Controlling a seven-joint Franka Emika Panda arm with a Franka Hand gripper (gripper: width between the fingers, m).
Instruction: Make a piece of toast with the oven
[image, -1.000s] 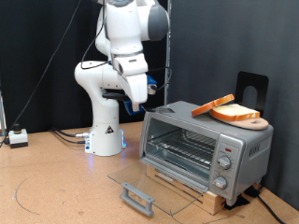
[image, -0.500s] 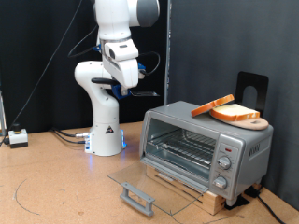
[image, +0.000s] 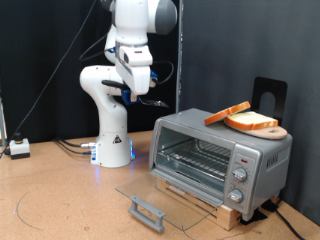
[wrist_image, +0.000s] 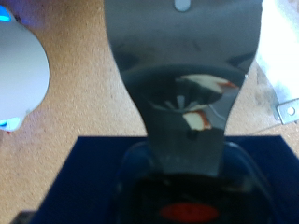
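1. The pale white bread slice with tan crust (image: 251, 122) lies on a round wooden board (image: 272, 132) atop the boxy silver-grey toaster oven (image: 220, 158), a second slice (image: 228, 113) propped against it.
2. The oven's glass door (image: 160, 202) lies dropped flat, its rack bare.
3. My gripper (image: 130, 93) hangs well above the oven's left edge in the exterior view, carrying a flat metal spatula (wrist_image: 182, 75); my fingers are closed on its handle, though I cannot tell how wide they are set.

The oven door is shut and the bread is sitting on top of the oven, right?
Not quite. The exterior view shows the oven with its glass door dropped open, lying flat in front. The bread does sit on top of the oven.
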